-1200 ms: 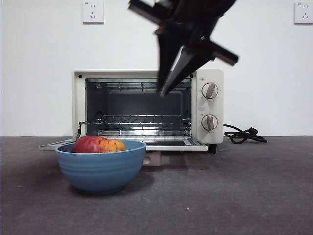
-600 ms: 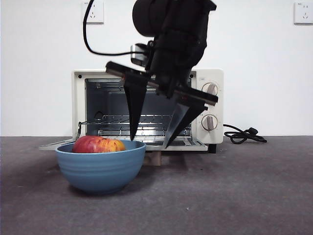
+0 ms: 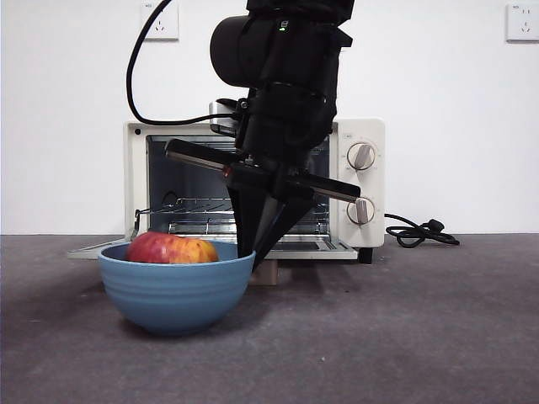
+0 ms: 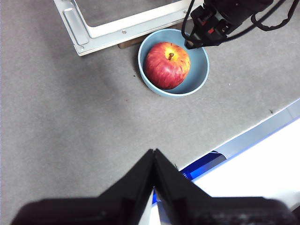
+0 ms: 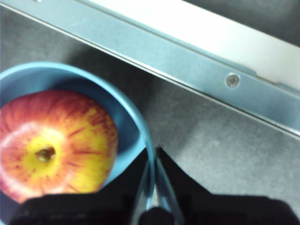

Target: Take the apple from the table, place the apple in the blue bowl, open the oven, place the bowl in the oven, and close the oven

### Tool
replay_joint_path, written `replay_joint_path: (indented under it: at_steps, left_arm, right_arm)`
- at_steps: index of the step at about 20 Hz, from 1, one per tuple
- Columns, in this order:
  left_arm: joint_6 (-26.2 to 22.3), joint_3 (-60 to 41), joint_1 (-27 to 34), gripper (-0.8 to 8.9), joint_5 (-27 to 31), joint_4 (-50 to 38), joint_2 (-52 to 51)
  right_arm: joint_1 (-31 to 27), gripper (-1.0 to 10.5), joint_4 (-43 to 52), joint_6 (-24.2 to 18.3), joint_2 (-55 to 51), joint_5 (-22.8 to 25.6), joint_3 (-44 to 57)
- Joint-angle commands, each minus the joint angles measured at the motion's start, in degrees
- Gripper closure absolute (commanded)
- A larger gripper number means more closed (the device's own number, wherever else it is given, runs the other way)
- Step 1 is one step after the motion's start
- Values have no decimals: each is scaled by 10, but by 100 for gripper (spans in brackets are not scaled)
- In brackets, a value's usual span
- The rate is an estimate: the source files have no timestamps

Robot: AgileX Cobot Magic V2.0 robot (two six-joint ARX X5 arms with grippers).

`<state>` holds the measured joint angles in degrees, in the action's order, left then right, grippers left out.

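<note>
The apple (image 3: 171, 249), red with yellow streaks, lies in the blue bowl (image 3: 175, 295) on the table (image 3: 404, 337), just in front of the oven (image 3: 363, 181). The oven's door (image 3: 312, 249) lies folded down flat and the racks show. My right gripper (image 3: 251, 251) reaches down from above and is shut on the bowl's rim on the oven side. In the right wrist view its jaws (image 5: 153, 157) pinch the rim (image 5: 117, 101) beside the apple (image 5: 56, 140). My left gripper (image 4: 153, 152) is shut on nothing, high over the table, away from the bowl (image 4: 199, 77).
A black cord (image 3: 417, 231) coils on the table right of the oven. A small wooden block (image 3: 265, 273) sits under the lowered door. Two wall sockets (image 3: 160, 21) are mounted on the white wall. The table's edge (image 4: 243, 140) runs close to my left gripper.
My right gripper has come down from above the oven to the bowl and shut its jaws on the rim. The bowl has shifted very slightly right.
</note>
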<state>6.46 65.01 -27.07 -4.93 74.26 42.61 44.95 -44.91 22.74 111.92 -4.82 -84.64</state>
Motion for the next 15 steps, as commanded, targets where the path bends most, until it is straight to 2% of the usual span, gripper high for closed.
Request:
replay_joint_path:
  at_steps: [1,10,15]
  left_arm:
    - [-7,-5,-2,819,3,-2,-2]
    - [-7,-5,-2,819,3,-2,-2]
    - [-7,-5,-2,819,3,-5,-1]
  right_arm:
    - [1,958,3,3,2,2,-2]
    - [-12,958,-14,18,-31,5,-36]
    - [-40,959,-45,26,-30,19,-119]
